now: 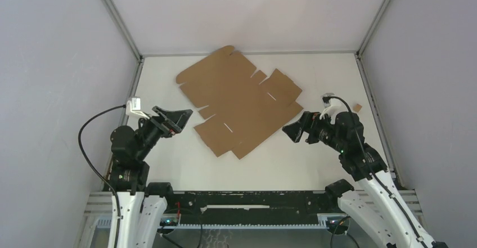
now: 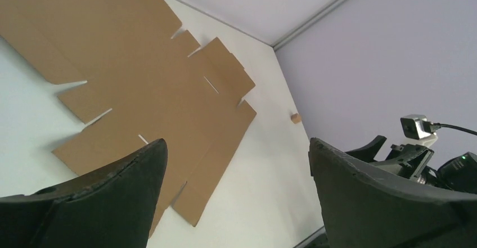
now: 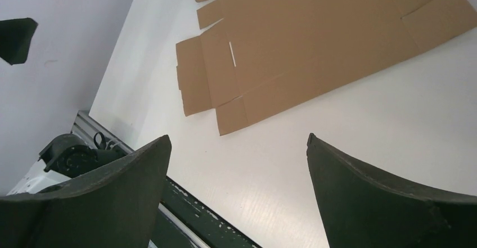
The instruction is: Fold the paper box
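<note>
I have the paper box (image 1: 239, 102) lying flat and fully unfolded on the white table (image 1: 315, 163), turned on a diagonal, its slits and flaps all down; the left gripper (image 1: 181, 118) hangs just off its near-left flaps and the right gripper (image 1: 292, 131) just off its near-right edge, both claws spread wide, holding nothing and touching nothing; a tiny cardboard scrap (image 1: 357, 108) sits well apart by the right wall, and I would ignore it; no fold is made yet, so I judge the first job is the approach; I would bring one claw down to pin a large panel beside a crease, then slide the other's lower finger under the neighbouring flap and lift slowly, since the loose sheet will likely skid if pushed sideways.
</note>
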Robot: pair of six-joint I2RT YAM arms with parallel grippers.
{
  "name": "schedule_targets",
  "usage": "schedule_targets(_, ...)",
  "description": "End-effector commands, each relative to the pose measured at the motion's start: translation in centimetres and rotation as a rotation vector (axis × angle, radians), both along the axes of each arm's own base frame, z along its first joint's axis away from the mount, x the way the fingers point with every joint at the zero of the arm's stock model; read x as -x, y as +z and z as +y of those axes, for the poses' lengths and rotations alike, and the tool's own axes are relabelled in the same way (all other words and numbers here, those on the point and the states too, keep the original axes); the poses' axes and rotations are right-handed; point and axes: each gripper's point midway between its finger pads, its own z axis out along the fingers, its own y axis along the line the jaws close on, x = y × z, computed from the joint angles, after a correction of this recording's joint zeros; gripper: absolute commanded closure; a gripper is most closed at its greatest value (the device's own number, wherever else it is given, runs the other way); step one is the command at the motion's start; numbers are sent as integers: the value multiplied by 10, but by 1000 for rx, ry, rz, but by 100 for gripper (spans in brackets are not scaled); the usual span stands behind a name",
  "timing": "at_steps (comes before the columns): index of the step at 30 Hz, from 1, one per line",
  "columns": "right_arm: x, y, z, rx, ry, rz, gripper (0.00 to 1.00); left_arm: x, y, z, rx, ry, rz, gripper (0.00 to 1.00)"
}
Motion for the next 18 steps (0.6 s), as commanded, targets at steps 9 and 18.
schedule_targets(9, -12, -8, -11, 22, -86, 7, 0, 0, 0, 4, 10, 30, 16, 0)
schedule_targets(18, -14, -11, -26, 35, -143, -8, 0, -6, -1, 5, 12, 32, 14, 0)
